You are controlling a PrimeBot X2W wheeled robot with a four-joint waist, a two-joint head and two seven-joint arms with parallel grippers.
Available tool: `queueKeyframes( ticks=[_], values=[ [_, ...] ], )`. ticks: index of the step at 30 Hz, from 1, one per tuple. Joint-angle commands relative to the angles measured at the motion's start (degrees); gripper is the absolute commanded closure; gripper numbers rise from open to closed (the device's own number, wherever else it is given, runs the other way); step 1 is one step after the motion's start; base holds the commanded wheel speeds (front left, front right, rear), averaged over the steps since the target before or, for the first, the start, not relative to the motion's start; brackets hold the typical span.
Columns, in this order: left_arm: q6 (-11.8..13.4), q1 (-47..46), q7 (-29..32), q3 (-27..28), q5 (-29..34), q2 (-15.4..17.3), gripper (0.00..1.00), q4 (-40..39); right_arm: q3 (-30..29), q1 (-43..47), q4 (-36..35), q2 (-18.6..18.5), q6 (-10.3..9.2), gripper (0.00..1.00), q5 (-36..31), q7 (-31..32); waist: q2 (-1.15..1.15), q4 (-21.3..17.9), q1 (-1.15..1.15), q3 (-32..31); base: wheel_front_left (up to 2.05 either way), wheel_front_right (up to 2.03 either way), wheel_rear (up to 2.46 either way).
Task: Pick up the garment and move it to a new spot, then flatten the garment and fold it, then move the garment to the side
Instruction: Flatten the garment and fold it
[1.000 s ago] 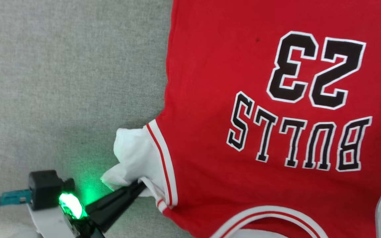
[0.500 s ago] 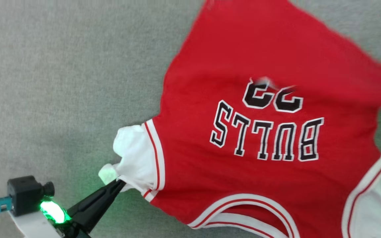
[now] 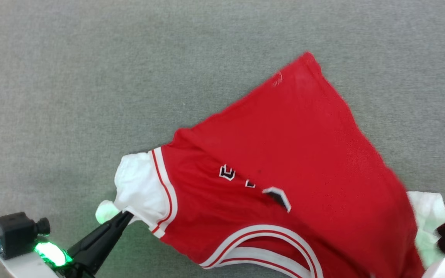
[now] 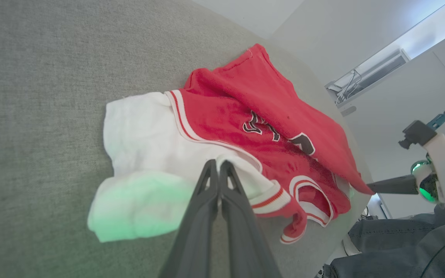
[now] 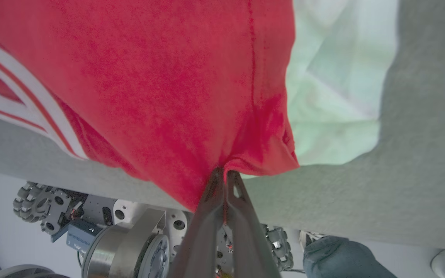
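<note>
Grey woven cloth (image 3: 91, 77) covers the worktop where the garment (image 3: 284, 154) lies slanted, its lower body flopped back over the chest and its collar trim (image 3: 261, 231) nearest the robot. Left of the collar, the left gripper (image 3: 124, 215) is pinched shut on the white sleeve (image 3: 137, 185). Right of the collar, the right gripper (image 5: 222, 172) is clamped on a bunch of red fabric beside the other sleeve (image 5: 338, 77). Flattening well likely means holding the left pinch firm, letting the right one go and re-gripping at the right sleeve, drawing the shoulders apart until taut, then dragging toward the collar side so the doubled-over panel unrolls. Most of the lettering (image 3: 276, 195) beyond the collar is buried in the fold. How much cloth each pinch holds cannot be judged. A person's denim leg (image 5: 342, 258) is cut off at the frame edge.
</note>
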Motion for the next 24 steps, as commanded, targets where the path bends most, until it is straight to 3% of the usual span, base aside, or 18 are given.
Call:
queueKeyframes(
  ticks=[1, 7, 8, 9, 10, 14, 19, 24],
  values=[
    [0.1, 0.9, 0.0, 0.5, 0.2, -0.3, 1.00, 0.2, 1.4, 2.0, 1.0, 0.3, -0.09, 1.00, -0.1, -1.6, 0.00, -0.8, 0.00, -0.7, 0.00, 0.00, 0.00],
    [0.1, 2.1, 0.0, 1.9, 0.6, -0.4, 1.00, 1.2, 7.4, 7.7, 7.4, 0.9, -0.09, 1.00, 0.0, -12.0, 0.00, -1.7, 0.00, -1.2, 0.00, 0.00, 0.00],
    [0.1, 2.3, 0.0, 1.9, 0.8, -0.4, 1.00, 1.3, 7.9, 7.4, 8.1, 1.0, -0.09, 0.90, -0.2, -14.0, 0.00, -1.8, 0.00, -1.3, 0.00, 0.00, 0.00],
    [0.1, 2.4, 0.0, 1.8, 0.9, -0.4, 1.00, 1.4, 8.4, 6.9, 8.5, 1.0, -0.09, 0.62, -0.3, -16.1, 0.00, -1.9, 0.00, -1.4, 0.00, 0.00, 0.00],
    [0.1, 2.4, 0.0, 1.7, 0.9, -0.4, 1.00, 1.4, 8.7, 6.4, 8.6, 1.0, -0.09, 0.04, -0.5, -17.9, 0.00, -1.9, 0.00, -1.5, 0.00, 0.00, 0.00],
    [0.1, 2.5, 0.0, 1.4, 1.0, -0.4, 1.00, 1.3, 9.3, 5.4, 5.9, 0.4, -0.09, 0.00, -0.5, -20.0, 0.00, -1.7, 0.00, -1.8, 0.00, 0.00, 0.00],
    [0.1, 1.6, 0.0, 0.7, 1.2, -1.1, 1.00, 1.0, 7.4, 2.2, -3.2, -0.1, -0.09, 0.00, 1.6, -13.9, 0.00, -0.6, 0.00, -2.1, 0.00, 0.00, 0.00],
    [0.1, 0.2, 0.0, -0.4, 1.1, -2.3, 1.00, 0.9, 3.1, -9.8, -6.6, -1.2, -0.09, 0.00, 1.3, -8.9, 0.00, 1.3, 0.00, -1.6, 0.00, 0.00, 0.00]
  ],
)
